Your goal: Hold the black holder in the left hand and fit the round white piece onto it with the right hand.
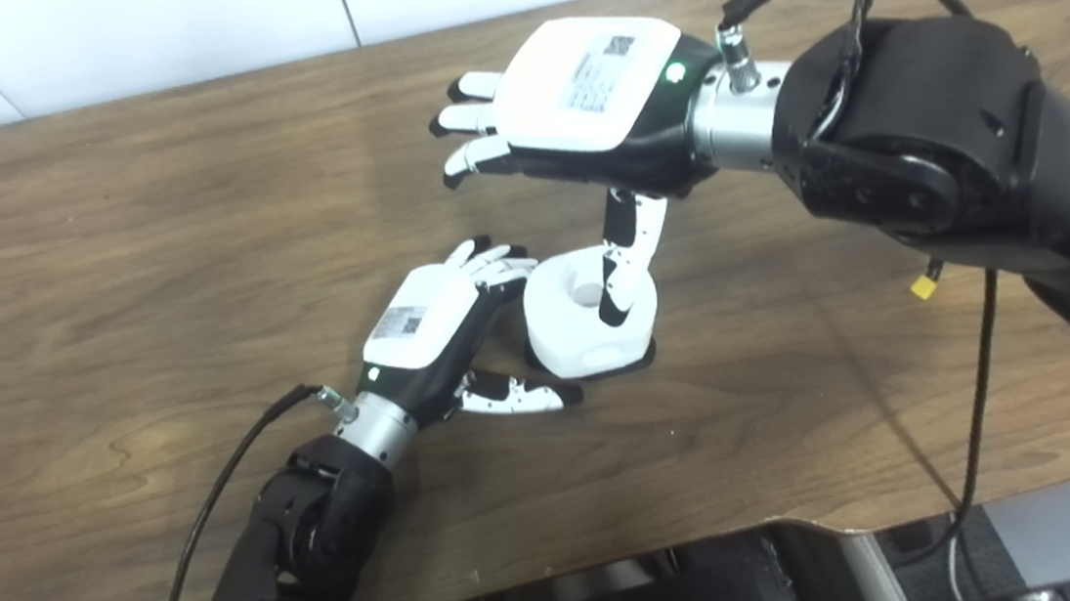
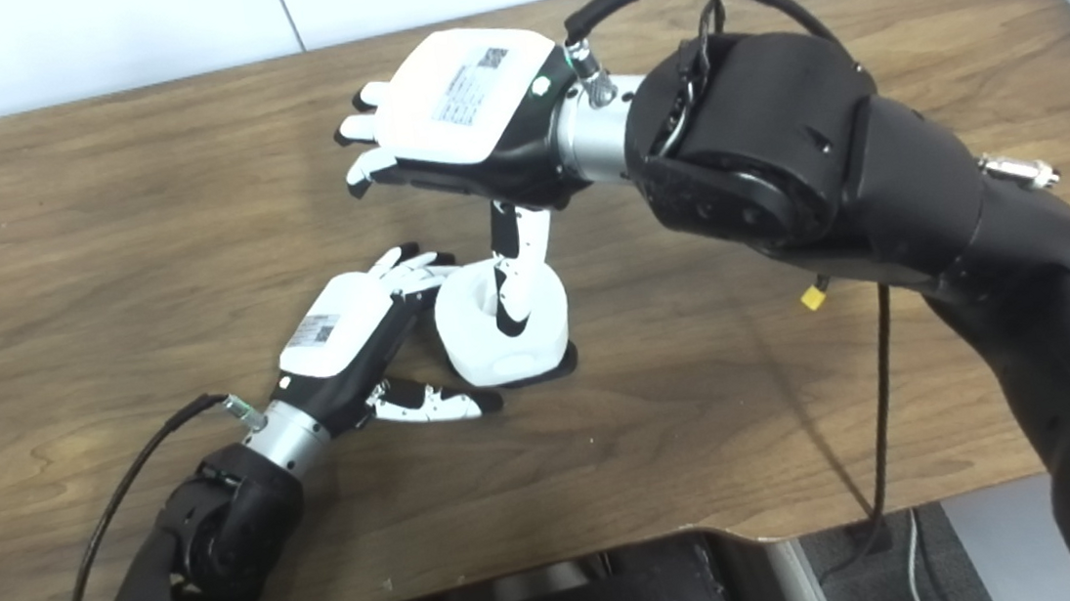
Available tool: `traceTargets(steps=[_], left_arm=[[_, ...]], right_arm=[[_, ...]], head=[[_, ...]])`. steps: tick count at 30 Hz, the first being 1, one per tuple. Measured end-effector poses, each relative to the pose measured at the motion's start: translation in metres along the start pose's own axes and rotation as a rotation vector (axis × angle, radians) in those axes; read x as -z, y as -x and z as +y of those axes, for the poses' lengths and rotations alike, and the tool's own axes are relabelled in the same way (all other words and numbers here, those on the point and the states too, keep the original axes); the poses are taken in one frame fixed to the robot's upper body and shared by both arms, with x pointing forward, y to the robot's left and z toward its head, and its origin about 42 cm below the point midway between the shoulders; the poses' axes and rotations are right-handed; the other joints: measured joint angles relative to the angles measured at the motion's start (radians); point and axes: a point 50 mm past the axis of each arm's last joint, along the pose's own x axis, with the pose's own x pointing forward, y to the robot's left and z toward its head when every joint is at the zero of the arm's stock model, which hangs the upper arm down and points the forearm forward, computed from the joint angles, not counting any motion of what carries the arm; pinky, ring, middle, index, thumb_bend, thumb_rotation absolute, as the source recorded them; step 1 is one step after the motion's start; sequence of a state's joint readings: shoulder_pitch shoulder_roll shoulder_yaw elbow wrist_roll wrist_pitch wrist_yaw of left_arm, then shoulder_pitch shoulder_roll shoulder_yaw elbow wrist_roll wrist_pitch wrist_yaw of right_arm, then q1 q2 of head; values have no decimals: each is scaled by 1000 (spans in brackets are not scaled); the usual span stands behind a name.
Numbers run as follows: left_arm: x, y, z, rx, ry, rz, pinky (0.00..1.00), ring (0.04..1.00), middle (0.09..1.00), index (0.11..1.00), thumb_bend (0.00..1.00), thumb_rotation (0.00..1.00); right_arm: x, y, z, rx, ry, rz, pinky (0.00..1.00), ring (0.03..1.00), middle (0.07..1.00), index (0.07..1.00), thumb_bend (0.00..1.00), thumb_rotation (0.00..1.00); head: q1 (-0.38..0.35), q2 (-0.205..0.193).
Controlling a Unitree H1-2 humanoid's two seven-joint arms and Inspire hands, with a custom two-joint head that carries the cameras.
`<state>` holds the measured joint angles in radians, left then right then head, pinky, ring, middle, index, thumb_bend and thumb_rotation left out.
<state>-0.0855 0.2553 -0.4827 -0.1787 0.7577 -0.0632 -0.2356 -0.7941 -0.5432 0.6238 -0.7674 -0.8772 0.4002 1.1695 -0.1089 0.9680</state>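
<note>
Round white piece (image 1: 586,320) — seated on black holder (image 1: 637,359), mid-table | handling: looks light, rigid, smooth plastic, likely slippery; grip its side walls | left hand (image 1: 429,325) — fingers spread beside its left wall, not clasping | right hand (image 1: 589,99) — splayed above, thumb resting on top, holding nothing | wooden table (image 1: 101,283).

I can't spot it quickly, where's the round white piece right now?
The round white piece sits mid-table on the thin black holder, between the left hand beside it and the right hand above, whose thumb reaches down onto it.

Left hand (image 1: 429,325) low, fingers spread; right hand (image 1: 589,99) raised, open.
</note>
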Motion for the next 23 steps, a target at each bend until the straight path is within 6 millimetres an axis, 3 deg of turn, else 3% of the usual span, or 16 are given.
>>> traceTargets(steps=[12, 23], left_arm=[[-2, 1, 11, 105, -32, 6, 1000, 963, 957, 977, 1000, 484], [11, 12, 29, 111, -5, 46, 987, 972, 975, 1000, 1000, 494]], right_arm=[[3, 3, -4, 27, -15, 14, 919, 1000, 976, 874, 1000, 459], [4, 4, -3, 30, -16, 25, 916, 1000, 977, 873, 1000, 469]], head=[[9, -5], [23, -20]])
